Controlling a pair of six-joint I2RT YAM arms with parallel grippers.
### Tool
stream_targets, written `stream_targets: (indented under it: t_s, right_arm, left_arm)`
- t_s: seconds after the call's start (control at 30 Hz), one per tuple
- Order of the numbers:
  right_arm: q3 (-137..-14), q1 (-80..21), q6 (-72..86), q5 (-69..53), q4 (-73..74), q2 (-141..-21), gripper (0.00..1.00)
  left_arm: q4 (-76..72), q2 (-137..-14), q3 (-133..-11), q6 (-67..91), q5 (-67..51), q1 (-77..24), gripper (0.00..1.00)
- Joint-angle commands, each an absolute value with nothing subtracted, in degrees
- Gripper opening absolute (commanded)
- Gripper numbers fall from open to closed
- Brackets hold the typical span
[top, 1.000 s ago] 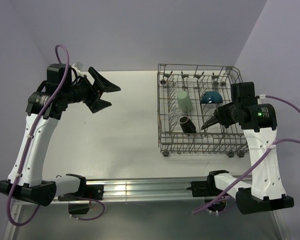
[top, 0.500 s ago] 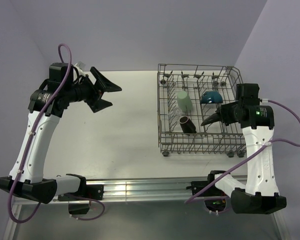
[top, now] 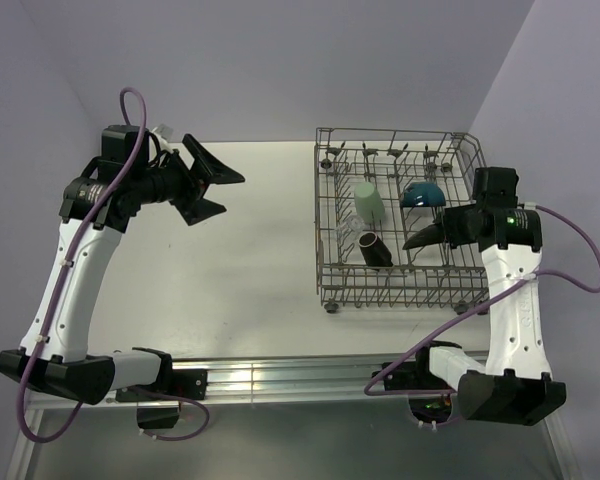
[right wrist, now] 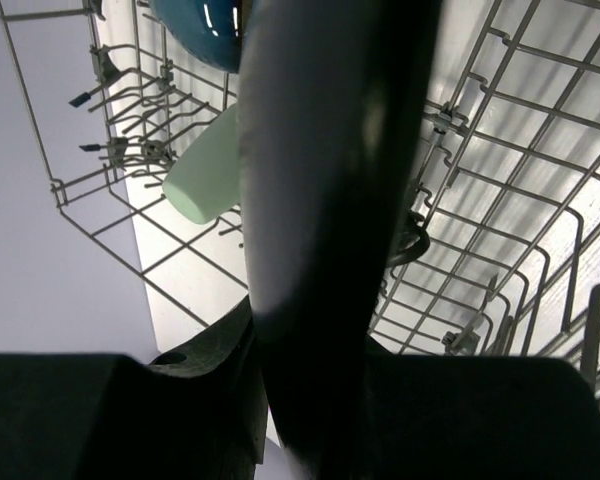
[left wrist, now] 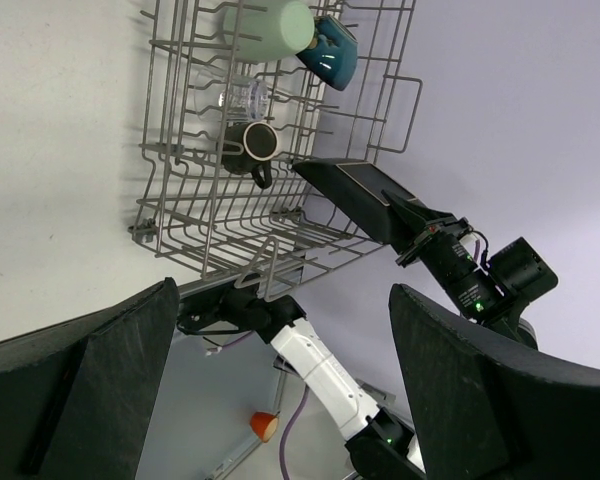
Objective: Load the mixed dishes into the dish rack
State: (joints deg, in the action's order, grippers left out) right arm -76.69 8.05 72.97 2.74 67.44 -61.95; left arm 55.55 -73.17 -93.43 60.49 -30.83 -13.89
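At the left, our left arm (top: 75, 270) rises from its base at the near corner and slants toward the far side. There the forearm bends to the right, level above the far left of the tabletop (top: 250, 270). Our left jaws point rightward toward the rack (top: 392, 131), spread wide, with nothing between them and well apart from it.

The rack stands on the right half of the tabletop. In its left half the cup (top: 370, 202) lies tilted toward the far side, the glass (top: 344, 233) sits just beside the left wall, and the mug (top: 376, 250) lies nearer us, its mouth showing in the left wrist view. The bowl (top: 421, 194), teal outside, leans among the tines in the far right part.

Just near of the bowl, the plate (top: 418, 241) hangs on edge over the rack's right half, tilted, its low end toward the mug. We cannot tell whether it touches the wires. Our right jaws are clamped narrow on its right end.

Our right arm (top: 515, 300) stands steeply from the near right corner. Its wrist turns left across the rack's right wall.
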Motion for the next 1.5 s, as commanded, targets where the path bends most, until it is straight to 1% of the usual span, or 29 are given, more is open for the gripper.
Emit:
stream_targets:
  t_s: [0.0,0.27,0.43,0.7,0.8,0.97,1.23,1.47]
  right_arm:
    - [-76.56,8.88,74.79,4.04,58.63,-60.91,0.00]
    - [-72.51,9.05,79.10,3.69,55.46,-60.73,0.00]
    - [-70.32,9.05,83.92,4.12,56.50,-60.73,0.00]
    - [-70.40,9.05,85.08,4.75,56.34,-63.81,0.00]
    - [-72.41,9.05,83.68,3.96,55.90,-64.42,0.00]
    - [-78.21,8.88,83.14,6.41,58.71,-63.98,0.00]
    - [-80.15,8.88,82.00,4.75,58.80,-64.25,0.00]
    - [-86.47,8.88,82.27,3.96,59.94,-65.39,0.00]
  left_arm:
    - [54.58,-73.30,-93.16,58.97,-32.08,-13.62,0.92]
    - [54.84,-74.00,-93.16,58.54,-32.17,-13.36,0.92]
    - [54.84,-74.27,-92.64,58.36,-32.43,-13.10,0.92]
    - [54.41,-74.79,-92.37,58.54,-32.70,-12.92,0.92]
    - [54.49,-74.79,-92.29,58.27,-32.69,-12.75,0.93]
    - [53.97,-74.79,-91.15,58.71,-33.13,-12.57,0.93]
    - [53.79,-75.59,-91.41,58.98,-33.05,-12.57,0.93]
    - [53.61,-75.85,-90.61,58.98,-33.22,-12.57,0.93]
